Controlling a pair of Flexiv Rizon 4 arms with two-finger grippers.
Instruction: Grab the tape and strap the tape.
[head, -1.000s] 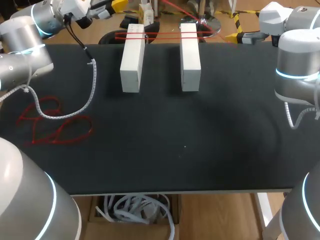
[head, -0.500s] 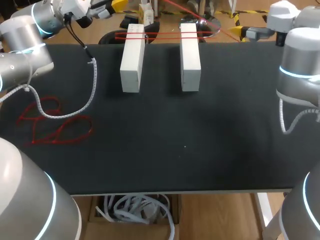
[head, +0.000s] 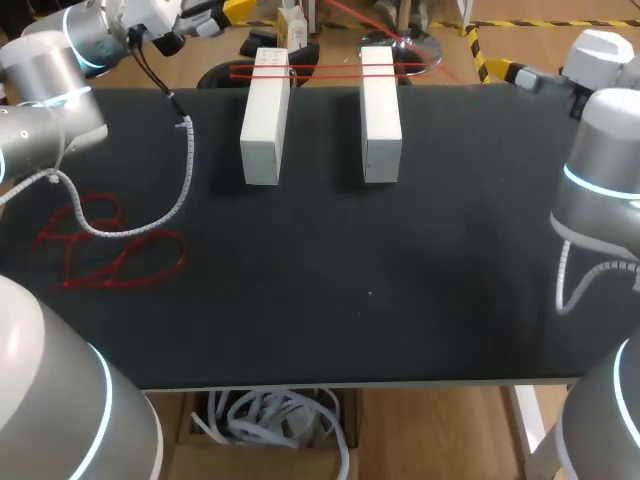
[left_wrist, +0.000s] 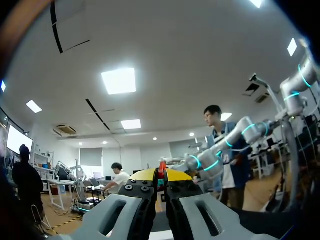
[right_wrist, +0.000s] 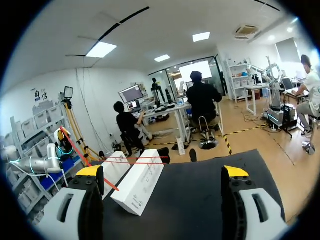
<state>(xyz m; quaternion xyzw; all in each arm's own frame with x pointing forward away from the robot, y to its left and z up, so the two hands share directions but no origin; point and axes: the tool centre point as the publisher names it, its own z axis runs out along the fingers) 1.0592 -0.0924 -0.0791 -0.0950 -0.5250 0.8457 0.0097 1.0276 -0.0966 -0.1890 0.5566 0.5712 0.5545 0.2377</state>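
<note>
Left wrist view: the left claw (left_wrist: 161, 176) has its two fingers pressed together. A short red bit of tape (left_wrist: 162, 166) is pinched between the yellow tips and sticks up just past them.

Right wrist view: the right claw (right_wrist: 162, 172) has its fingers wide apart with nothing between them. The black desk (right_wrist: 200, 200) lies ahead of it. Two white blocks (right_wrist: 140, 186) lie side by side on the desk, ahead of one finger. Two red tape strands cross the far ends of both blocks. A single strand slants down across the nearer block face, close to that finger; whether it touches the finger cannot be told.

Head view: the blocks sit parallel in the upper middle of the frame, near the desk's far edge, with the two taut strands running across both. Loose red tape lies in loops at the middle left. A white spiral cable (head: 186, 170) curves over the desk beside the loops. The left arm (head: 50, 90) enters at the upper left, its claw past the far edge. The right arm (head: 600, 170) stands at the right edge, its claw at the upper right corner. Finger spacing cannot be told from here.
</note>
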